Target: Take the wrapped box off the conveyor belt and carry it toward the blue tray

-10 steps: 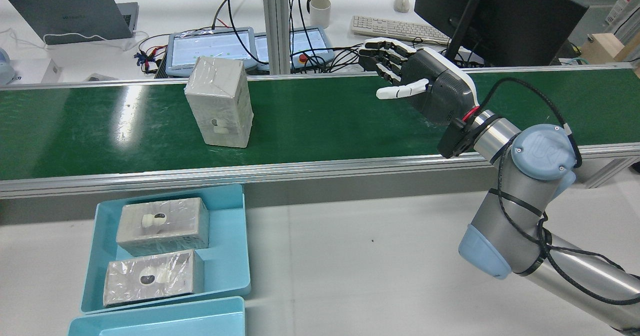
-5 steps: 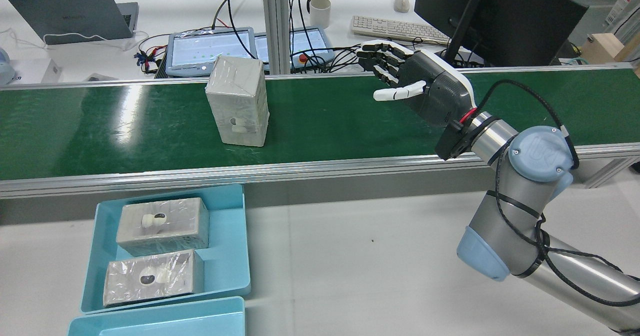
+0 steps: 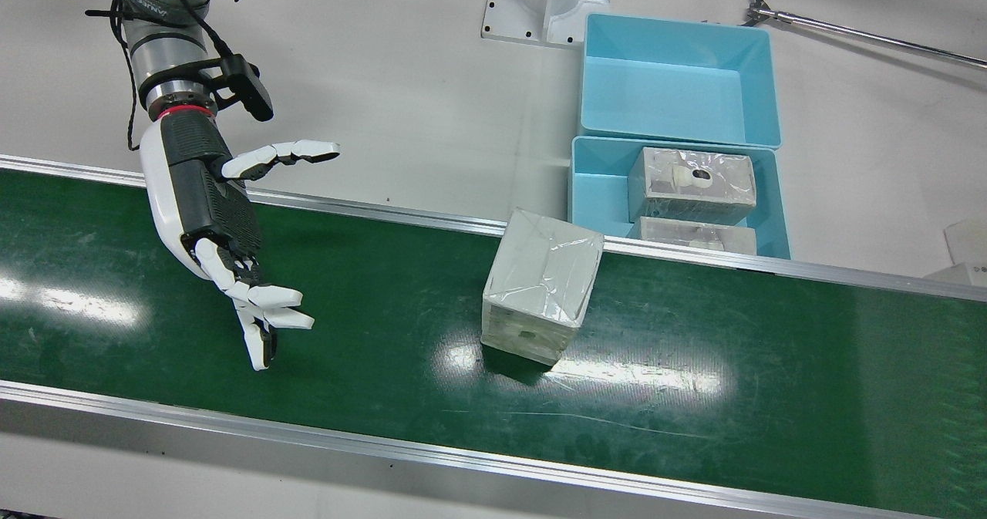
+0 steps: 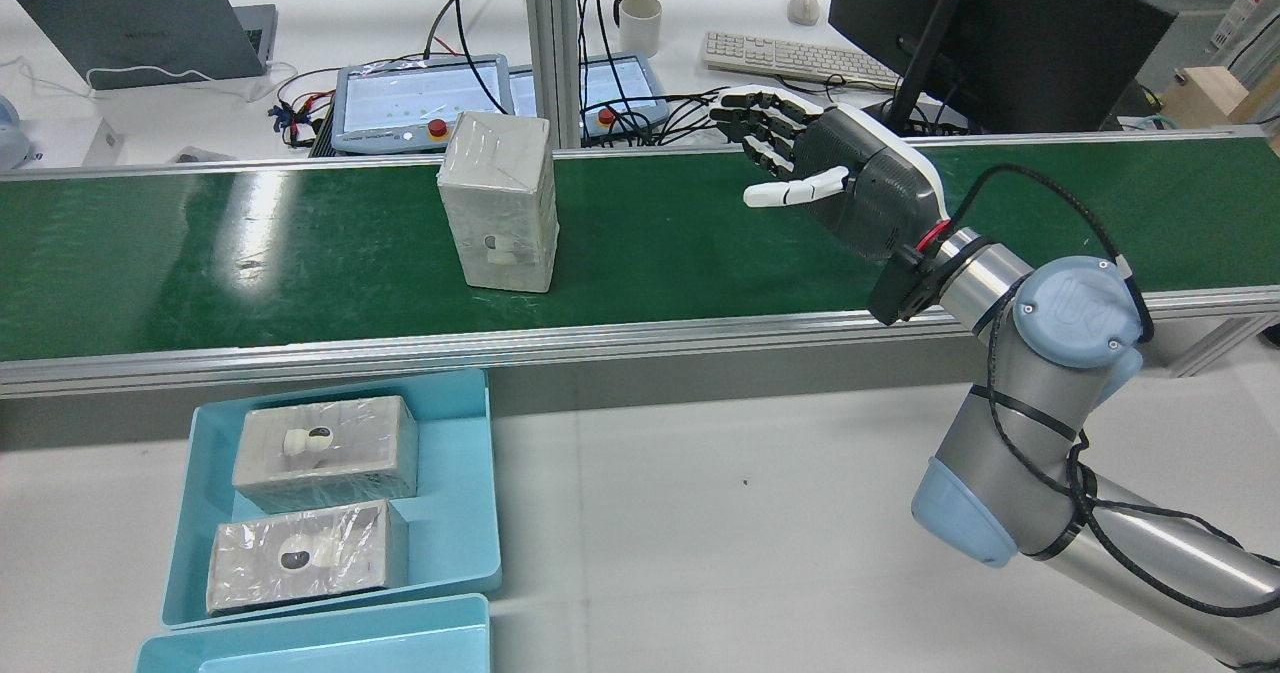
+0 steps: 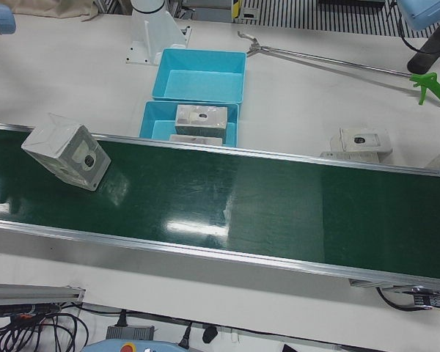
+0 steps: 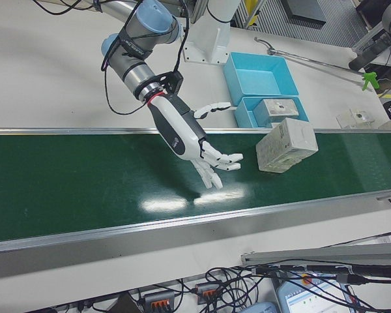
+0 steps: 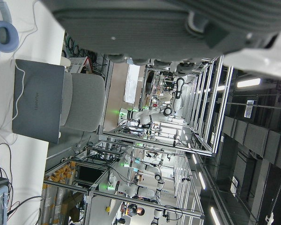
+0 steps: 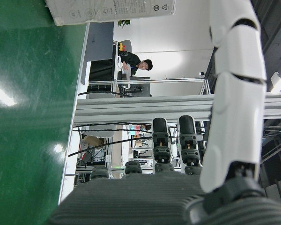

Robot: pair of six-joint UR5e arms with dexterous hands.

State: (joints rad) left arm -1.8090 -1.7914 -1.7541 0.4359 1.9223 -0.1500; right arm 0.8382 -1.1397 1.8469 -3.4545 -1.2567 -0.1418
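Nothing is grasped yet: the grey film-wrapped box (image 4: pixel 499 209) stands upright on the green conveyor belt (image 4: pixel 700 243), well apart from the right hand (image 4: pixel 830 178), whose fingers (image 3: pixel 262 307) are spread empty, and the blue plastic tray (image 4: pixel 455 513) awaits.

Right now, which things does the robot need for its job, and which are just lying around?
Needed:
wrapped box
conveyor belt
blue tray
right hand, open

Lying around:
mug
keyboard
laptop
grabber stick
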